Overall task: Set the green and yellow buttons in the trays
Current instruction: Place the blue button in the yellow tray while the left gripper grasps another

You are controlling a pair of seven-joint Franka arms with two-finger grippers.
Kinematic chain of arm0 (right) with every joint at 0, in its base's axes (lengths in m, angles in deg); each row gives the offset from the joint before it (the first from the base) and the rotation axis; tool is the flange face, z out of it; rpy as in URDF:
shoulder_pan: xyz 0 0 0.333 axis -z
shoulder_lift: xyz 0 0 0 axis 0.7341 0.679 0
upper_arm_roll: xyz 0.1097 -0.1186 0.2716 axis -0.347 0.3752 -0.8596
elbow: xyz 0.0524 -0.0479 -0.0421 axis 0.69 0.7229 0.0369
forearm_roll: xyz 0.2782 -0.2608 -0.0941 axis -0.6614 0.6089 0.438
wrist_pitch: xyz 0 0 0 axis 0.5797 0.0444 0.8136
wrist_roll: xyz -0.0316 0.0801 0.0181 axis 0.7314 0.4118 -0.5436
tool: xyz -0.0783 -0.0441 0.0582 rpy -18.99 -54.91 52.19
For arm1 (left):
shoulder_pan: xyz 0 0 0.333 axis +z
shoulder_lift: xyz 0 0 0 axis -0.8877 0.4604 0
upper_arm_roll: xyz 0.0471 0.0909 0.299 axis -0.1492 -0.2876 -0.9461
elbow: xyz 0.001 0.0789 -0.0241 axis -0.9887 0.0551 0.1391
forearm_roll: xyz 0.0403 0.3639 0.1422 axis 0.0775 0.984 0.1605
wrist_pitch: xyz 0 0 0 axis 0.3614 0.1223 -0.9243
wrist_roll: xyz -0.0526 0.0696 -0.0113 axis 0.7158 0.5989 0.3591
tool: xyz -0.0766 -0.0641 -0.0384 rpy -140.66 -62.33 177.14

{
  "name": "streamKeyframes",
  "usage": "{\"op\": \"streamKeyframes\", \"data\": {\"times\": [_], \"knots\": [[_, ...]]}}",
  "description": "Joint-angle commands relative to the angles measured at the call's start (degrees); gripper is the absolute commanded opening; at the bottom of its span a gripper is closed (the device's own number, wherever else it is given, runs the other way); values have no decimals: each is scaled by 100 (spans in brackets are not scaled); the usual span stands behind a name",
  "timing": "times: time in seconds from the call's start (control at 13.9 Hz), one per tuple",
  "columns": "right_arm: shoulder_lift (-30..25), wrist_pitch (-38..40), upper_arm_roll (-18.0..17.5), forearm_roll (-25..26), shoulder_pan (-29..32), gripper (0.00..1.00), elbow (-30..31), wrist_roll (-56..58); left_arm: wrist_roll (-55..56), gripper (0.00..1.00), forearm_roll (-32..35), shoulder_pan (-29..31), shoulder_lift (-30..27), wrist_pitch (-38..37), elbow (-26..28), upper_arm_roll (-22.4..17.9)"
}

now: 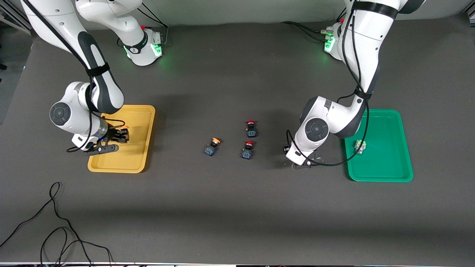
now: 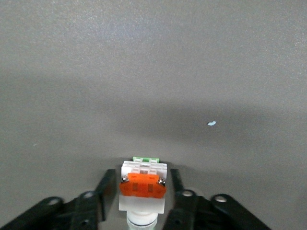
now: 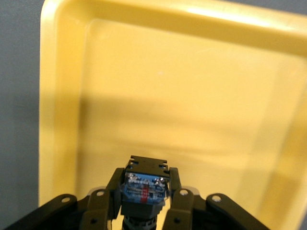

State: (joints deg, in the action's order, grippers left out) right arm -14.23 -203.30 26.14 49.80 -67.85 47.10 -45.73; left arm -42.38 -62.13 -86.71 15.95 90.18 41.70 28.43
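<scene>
Right gripper clenched, left fingers (image 2: 106,189) closing around white button (image 2: 142,189), right fingers (image 3: 114,189) grasping half-hidden blue-bodied button (image 3: 144,187) over yellow tray (image 3: 192,96).

Two red-capped buttons with black-and-blue bodies stand on the dark grey table mat (image 1: 230,207) about midway between the two ends of the table. One red-capped button (image 1: 251,128) sits farther from the front camera; the other red-capped button (image 1: 248,149) sits just beside it, nearer to the camera. A loose black cable (image 1: 55,222) lies in loops on the mat near the camera edge, toward the right arm's end of the table.
</scene>
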Motion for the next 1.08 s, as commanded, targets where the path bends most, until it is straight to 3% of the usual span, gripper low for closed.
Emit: {"op": "streamKeyframes", "data": {"times": [0.0,0.29,0.36,0.43,0.58,0.79,1.01], "knots": [[177,-255,16,-341,-257,0,-6,138,149,32,6,-40,-215,-144,-25,-80],[459,-555,7,-341,-337,0,-41,138,62,30,-99,170,-1022,-1546,-472,-89],[460,-546,7,-341,-337,63,-41,129,35,28,-143,223,-1250,-1907,-569,-80],[390,-485,7,-350,-329,99,-42,120,-182,27,-326,337,-1514,-2181,-587,-89],[179,-249,15,-393,-329,100,-59,85,-1190,27,-634,915,-1919,-2891,-579,-98],[-260,602,68,-429,-293,100,-357,-90,-2640,27,-557,1969,-2254,-3553,-491,-133],[-367,1568,60,-420,-355,100,-1058,-713,-3811,26,-4,2806,-2185,-3240,-263,-133]]}}
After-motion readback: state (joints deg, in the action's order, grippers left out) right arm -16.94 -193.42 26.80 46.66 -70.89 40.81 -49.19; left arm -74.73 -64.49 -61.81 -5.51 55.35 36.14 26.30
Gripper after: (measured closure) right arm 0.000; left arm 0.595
